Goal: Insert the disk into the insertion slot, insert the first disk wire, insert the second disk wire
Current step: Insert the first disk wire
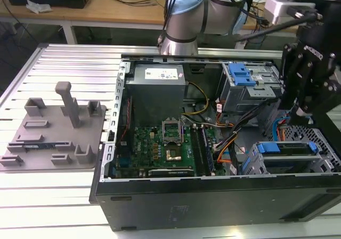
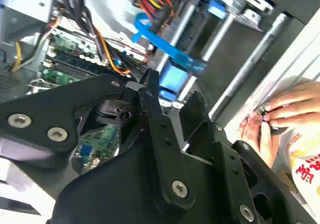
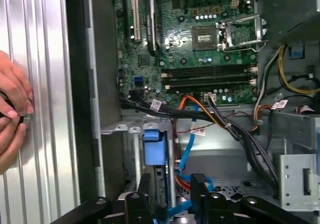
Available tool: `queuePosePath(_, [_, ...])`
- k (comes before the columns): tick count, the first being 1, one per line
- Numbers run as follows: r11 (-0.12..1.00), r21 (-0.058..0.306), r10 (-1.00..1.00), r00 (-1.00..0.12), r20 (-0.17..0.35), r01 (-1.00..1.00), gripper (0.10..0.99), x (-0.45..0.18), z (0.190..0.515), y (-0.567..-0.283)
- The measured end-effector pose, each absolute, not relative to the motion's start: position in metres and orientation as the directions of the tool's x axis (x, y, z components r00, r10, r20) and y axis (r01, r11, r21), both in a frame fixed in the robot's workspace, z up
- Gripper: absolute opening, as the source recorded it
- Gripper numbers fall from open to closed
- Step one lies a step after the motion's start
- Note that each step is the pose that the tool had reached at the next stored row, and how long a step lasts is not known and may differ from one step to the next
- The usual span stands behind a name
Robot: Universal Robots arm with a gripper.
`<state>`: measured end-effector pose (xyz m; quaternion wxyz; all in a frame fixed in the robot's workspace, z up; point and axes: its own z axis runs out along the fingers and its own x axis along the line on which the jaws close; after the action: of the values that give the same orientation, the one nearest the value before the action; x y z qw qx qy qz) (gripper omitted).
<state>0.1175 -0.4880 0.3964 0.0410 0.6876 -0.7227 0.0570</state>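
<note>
The robot's black claw (image 1: 299, 106) hangs inside an open computer case (image 1: 213, 196), at the exterior view's right, just above the insertion slot (image 1: 254, 161). In the first wrist view the claw (image 3: 165, 204) has a flat blue wire (image 3: 186, 151) running down into it, but I cannot tell whether it is clamped on the wire or only beside it.

The disk (image 1: 286, 152), in its bright blue carrier, sits inside the slot, a grey perforated cage in the case's near corner. The first step looks done, and a wire appears to be the work in hand.

Risks, as I judge them:
- Black, orange and red wire bundles (image 3: 220, 119) cross just beside the bay, so the blue wire or the claw could snag them.
- A plug meeting its socket at a tilt could jam or bend.
- A person's hand (image 3: 12, 114) rests on the bench (image 1: 64, 63) just beside the case wall and near the arm, where a sideways swing could strike it.

Containers:
- The case holds a grey power-supply box (image 1: 159, 87), a green motherboard (image 1: 162, 143), a taller cage with a blue latch (image 1: 242, 84) and the loose wires.
- The slot holds the disk.
- On the bench at the exterior view's left lies a grey holder plate (image 1: 53, 137) with moulded posts. A thin strip lies near its front edge, too small to identify.
</note>
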Motion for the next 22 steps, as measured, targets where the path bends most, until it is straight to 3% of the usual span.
queuePosePath(5, [0.046, -0.026, -0.977, -0.05, 0.208, -0.999, 0.447, 0.124, 0.396, -0.455])
queuePosePath(11, [0.045, 0.001, -0.966, -0.044, 0.254, -0.999, 0.447, 0.165, 0.393, -0.452])
queuePosePath(17, [0.058, -0.001, -0.931, -0.054, 0.362, -0.998, 0.447, 0.174, 0.393, -0.452])
queuePosePath(22, [0.126, -0.002, -0.921, -0.117, 0.371, -0.992, 0.447, 0.174, 0.389, -0.452])
